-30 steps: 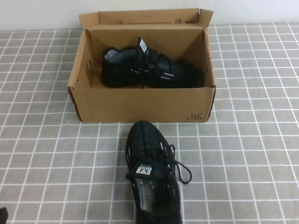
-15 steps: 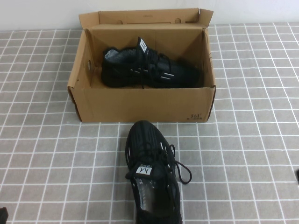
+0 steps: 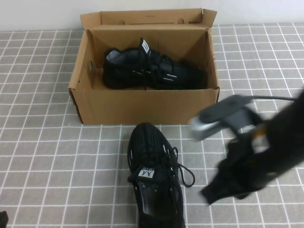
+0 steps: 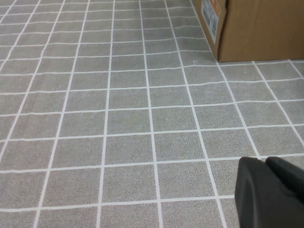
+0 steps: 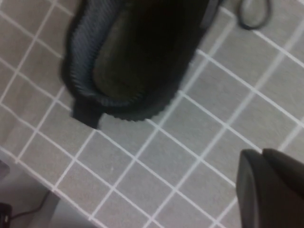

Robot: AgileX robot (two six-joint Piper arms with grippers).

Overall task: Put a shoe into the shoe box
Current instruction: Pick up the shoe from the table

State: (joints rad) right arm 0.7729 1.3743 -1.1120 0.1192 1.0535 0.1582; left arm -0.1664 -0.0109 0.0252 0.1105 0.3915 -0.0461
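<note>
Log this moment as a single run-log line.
shoe: on table before shoe box | second shoe: inside box | right gripper: shut, beside shoe | left gripper: shut, parked

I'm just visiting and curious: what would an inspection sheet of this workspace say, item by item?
Surface: grey table with a white grid pattern.
Job's things: open shoe box with one black sneaker inside; matching shoe on the table in front of it, toe toward the box.
Clutter: nothing seen.
Hands: right hand shut, empty, beside the loose shoe's heel; left hand shut, empty, low over the table left of the box.
Cables: one dark cable running along the right arm.
Surroundings: pale wall behind the box.
</note>
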